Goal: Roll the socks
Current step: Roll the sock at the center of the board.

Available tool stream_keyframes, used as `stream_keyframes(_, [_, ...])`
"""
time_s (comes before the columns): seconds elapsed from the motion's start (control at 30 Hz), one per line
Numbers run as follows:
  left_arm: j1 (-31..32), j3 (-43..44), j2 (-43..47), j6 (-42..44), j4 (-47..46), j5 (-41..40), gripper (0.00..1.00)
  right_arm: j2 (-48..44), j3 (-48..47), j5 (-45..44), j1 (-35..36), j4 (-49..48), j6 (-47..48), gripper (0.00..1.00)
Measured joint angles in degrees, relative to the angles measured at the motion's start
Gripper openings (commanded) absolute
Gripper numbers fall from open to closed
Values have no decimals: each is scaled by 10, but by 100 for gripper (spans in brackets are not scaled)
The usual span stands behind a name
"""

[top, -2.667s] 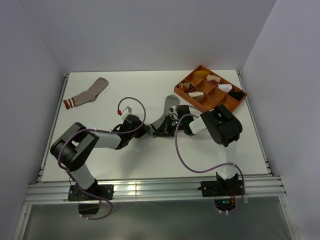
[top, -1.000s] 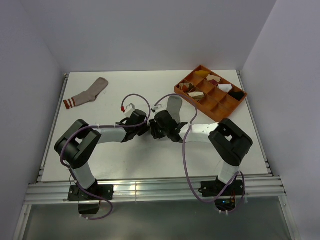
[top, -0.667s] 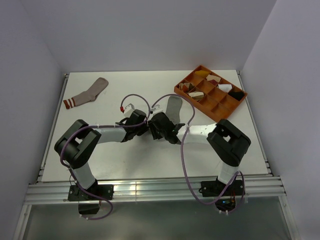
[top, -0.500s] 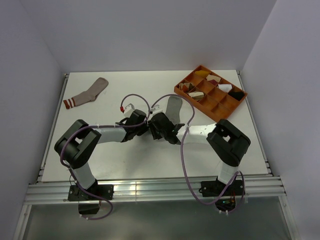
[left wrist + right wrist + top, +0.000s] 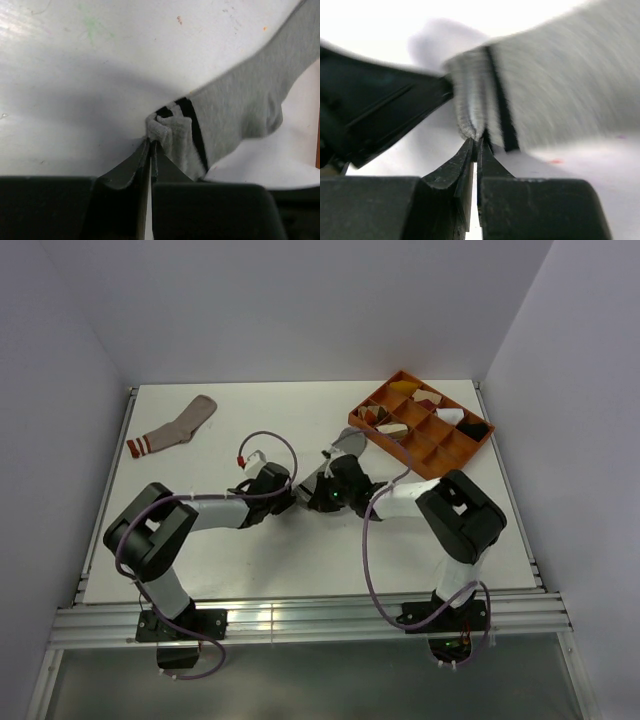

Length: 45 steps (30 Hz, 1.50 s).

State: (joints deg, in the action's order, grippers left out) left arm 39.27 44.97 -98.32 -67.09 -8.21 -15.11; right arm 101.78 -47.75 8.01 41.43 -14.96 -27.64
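**Grey sock pinched at its cuff between both arms, mid-bench**

Grey sock (image 5: 345,447) lies near the middle of the white bench (image 5: 300,555). Its foot runs up toward the near-left edge of the orange divided tray (image 5: 392,449), and its dark-striped cuff points down toward the two arms. In the left wrist view the sock (image 5: 235,110) spreads flat to the upper right, while the cuff end is bunched into a small folded lump with the black stripes curling through it.

The left gripper (image 5: 293,500) reaches in from the left. Its jaws are pressed almost together with only a thin slit between them, and their tips (image 5: 151,145) sit right against the bunched cuff. Whether any knit is caught in that slit cannot be told.

The right gripper (image 5: 310,500) comes in from the opposite side, and the two meet nearly tip to tip over the cuff. Its jaws (image 5: 477,145) are closed on the folded edge of the cuff, which rises as a narrow ridge of knit from between the tips. The dark body of the left gripper lies just beside it.

The pinkish-tan sock (image 5: 172,427) lies flat at the far left of the bench, well apart from both arms, with its red and white striped cuff toward the left edge. Small cloth bundles fill several compartments of the tray.
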Motion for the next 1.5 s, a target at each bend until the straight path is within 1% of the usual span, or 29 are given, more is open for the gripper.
stream_keyframes(0.1, [1,-11,10,-1,-1,0,16,7,17,71,-58,-35,-50,0])
stream_keyframes(0.23, [3,-24,24,0,-1,0,25,46,26,158,-111,-102,-122,0])
stream_keyframes(0.37, [3,-46,44,0,-11,0,39,78,28,229,-141,-147,-177,0])
stream_keyframes(0.47, [3,-60,55,4,-26,0,40,89,21,254,-149,-147,-191,0])
stream_keyframes(0.53, [2,-65,55,6,-37,1,44,93,10,261,-150,-134,-190,0])
stream_keyframes(0.57, [2,-66,55,6,-43,1,50,96,3,264,-150,-125,-189,0])
stream_keyframes(0.63, [1,-67,55,10,-53,2,53,101,-11,271,-150,-108,-187,0])
stream_keyframes(0.8, [-14,-67,52,14,-80,4,54,108,-38,282,-150,-65,-174,0])
stream_keyframes(0.87, [-22,-67,45,14,-93,7,50,111,-47,287,-150,-53,-170,0])
stream_keyframes(1.0, [-39,-64,21,14,-119,17,45,116,-59,295,-150,-37,-164,0])
stream_keyframes(1.33, [-42,-51,-6,17,-153,37,47,120,-75,302,-150,-12,-156,0])
stream_keyframes(1.5, [-42,-35,-21,18,-156,38,45,121,-80,302,-150,-2,-151,0])
